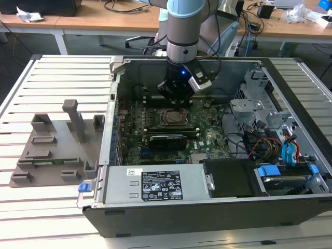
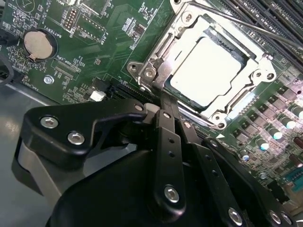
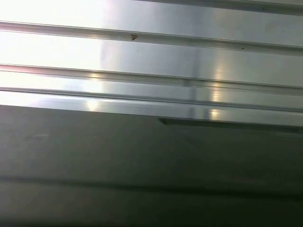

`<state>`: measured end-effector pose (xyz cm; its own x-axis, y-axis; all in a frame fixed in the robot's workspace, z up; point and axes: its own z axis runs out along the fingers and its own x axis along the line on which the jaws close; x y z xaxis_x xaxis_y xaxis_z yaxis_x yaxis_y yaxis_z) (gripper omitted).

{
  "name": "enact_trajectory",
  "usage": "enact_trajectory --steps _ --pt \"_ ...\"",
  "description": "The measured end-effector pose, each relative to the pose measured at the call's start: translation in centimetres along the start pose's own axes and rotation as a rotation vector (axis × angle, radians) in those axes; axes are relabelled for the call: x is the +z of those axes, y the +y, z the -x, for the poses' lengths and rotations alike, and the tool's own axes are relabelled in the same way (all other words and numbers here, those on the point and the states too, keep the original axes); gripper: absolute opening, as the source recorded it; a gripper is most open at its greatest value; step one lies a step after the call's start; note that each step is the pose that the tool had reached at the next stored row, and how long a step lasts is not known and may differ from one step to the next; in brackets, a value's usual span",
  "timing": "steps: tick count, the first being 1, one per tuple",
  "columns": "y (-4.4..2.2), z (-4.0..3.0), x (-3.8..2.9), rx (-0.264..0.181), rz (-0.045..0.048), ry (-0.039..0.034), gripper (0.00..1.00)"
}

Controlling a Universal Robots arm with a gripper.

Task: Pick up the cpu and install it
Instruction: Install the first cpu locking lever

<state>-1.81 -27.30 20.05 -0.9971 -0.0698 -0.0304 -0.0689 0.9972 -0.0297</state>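
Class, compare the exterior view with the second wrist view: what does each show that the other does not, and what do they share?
Exterior view alone: the whole open computer case, the grey holder on the slatted table, and the robot arm. Second wrist view alone: the round coin battery and the gripper near the socket frame. Both: the cpu seated in its socket on the green motherboard.

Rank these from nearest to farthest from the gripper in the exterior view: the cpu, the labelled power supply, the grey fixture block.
1. The cpu, in its socket just below the gripper.
2. The labelled power supply, at the case's front edge.
3. The grey fixture block, outside the case, on the exterior view's left.
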Motion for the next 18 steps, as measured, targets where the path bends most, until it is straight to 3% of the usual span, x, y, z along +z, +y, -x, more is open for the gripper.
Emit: enact_trajectory --steps 3,6,8,11,12,14,18 --pt "0.01 0.01 0.01 0.001 0.0327 -0.0025 0.11" --pt "0.02 0.02 -0.16 0.001 0.0361 -0.0042 0.11" --pt "-0.04 0.01 -0.54 0.001 0.0248 -0.0037 0.11" --pt "-0.09 0.02 -1.03 -0.001 -0.0131 -0.0024 0.11" --pt "-0.13 0.01 -1.13 -0.001 -0.0298 -0.0014 0.11" --pt "-0.33 0.00 -1.19 -0.002 -0.0470 -0.0005 0.11" --pt "-1.14 -0.06 -1.18 -0.002 -0.0510 -0.0004 0.11"
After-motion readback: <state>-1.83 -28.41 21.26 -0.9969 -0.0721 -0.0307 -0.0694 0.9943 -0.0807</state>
